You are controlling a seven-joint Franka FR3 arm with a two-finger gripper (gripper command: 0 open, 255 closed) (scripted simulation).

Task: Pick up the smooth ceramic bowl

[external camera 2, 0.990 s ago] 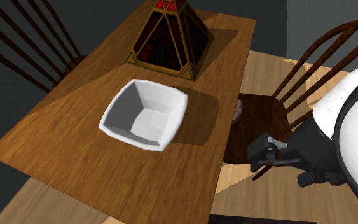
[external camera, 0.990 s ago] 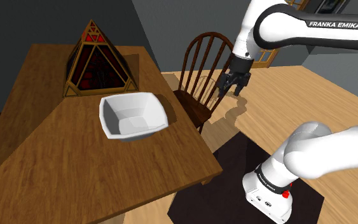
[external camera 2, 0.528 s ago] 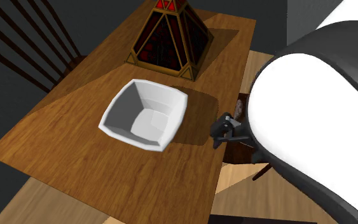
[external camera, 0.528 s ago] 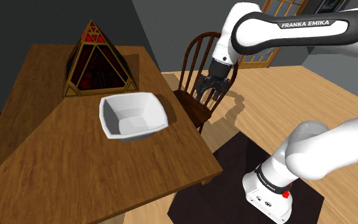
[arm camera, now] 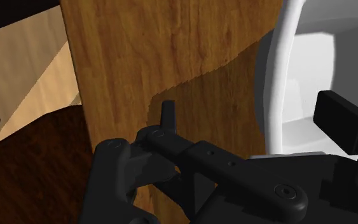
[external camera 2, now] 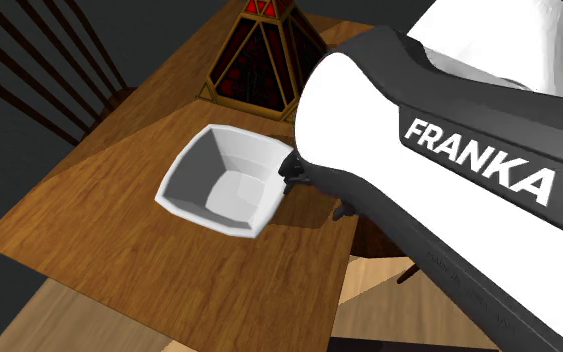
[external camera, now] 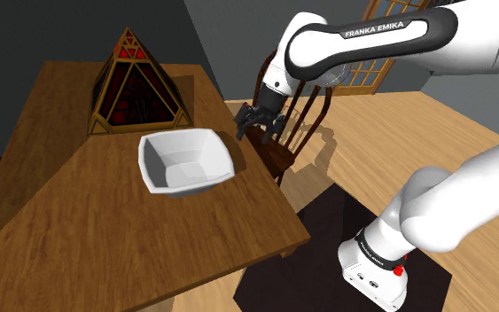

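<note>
One white square bowl [external camera: 185, 161] [external camera 2: 229, 180] [arm camera: 298, 76], smooth-walled, sat upright and empty on the brown wooden worktop [external camera: 105, 230] [external camera 2: 119, 260] [arm camera: 171, 51]. It was about mid-worktop, nearer the edge that faced the dark wooden spindle-back chair [external camera: 272, 158].

A pyramid-shaped lamp with a gold frame and dark red panels [external camera: 136, 84] [external camera 2: 264, 60] stood just beyond the bowl, close to it but not touching.

The all-black hand [external camera: 258, 121] [arm camera: 254, 118] hung above the chair-side edge of the worktop, just beside the bowl's near rim, pointing down. Its fingers stood apart with nothing gripped. In the wrist view one finger [arm camera: 168, 114] was over bare worktop and the other [arm camera: 343, 118] over the bowl's inside, so the bowl wall fell between them. No contact with the bowl was visible. I could not tell how high the hand sat above the rim.

In the second exterior view the white forearm covered most of the hand, with a black part of it [external camera 2: 294, 170] peeking out at the bowl's corner.

The stand sat on a dark mat [external camera: 327, 222] on a light wood floor [external camera: 433, 142].
</note>
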